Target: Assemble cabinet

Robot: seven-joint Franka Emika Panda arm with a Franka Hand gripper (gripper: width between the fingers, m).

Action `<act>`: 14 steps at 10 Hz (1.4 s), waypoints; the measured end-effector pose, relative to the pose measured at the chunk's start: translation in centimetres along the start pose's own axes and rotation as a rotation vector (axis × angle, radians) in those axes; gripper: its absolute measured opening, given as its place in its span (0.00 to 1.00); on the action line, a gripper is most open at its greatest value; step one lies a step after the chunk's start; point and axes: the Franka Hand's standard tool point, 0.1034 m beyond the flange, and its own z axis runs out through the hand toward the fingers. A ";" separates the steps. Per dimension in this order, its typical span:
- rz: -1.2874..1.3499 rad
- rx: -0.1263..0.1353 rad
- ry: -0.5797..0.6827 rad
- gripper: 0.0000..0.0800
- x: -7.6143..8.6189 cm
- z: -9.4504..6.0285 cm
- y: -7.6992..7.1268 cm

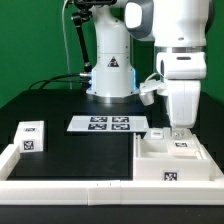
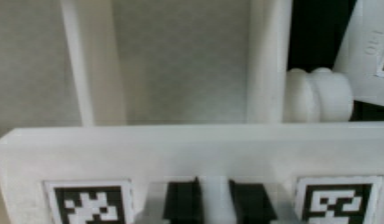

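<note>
The cabinet (image 1: pixel 175 165) is a large white open box with a tag on its front, at the exterior view's right front. My gripper (image 1: pixel 180 127) hangs straight down into it. A small white drawer block (image 1: pixel 182 143) with a tag sits inside it, right under the fingers. In the wrist view the block (image 2: pixel 189 150) fills the lower part and shows two tags. The dark fingers (image 2: pixel 185 200) stand close together with only a thin white strip of the block between them. Behind it rise the cabinet's upright white walls (image 2: pixel 91 60).
A second tagged white block (image 1: pixel 32 137) lies at the exterior view's left. The marker board (image 1: pixel 108 124) lies mid-table before the arm's base (image 1: pixel 110 70). A low white border wall (image 1: pixel 70 188) runs along the front. A round white shape (image 2: pixel 317 95) shows beside the cabinet.
</note>
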 end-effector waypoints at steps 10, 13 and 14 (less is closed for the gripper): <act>-0.031 0.040 -0.024 0.09 0.3 0.4 4.3; -0.032 0.031 -0.020 0.09 0.2 0.3 4.3; -0.030 0.023 -0.016 0.19 0.2 0.2 4.3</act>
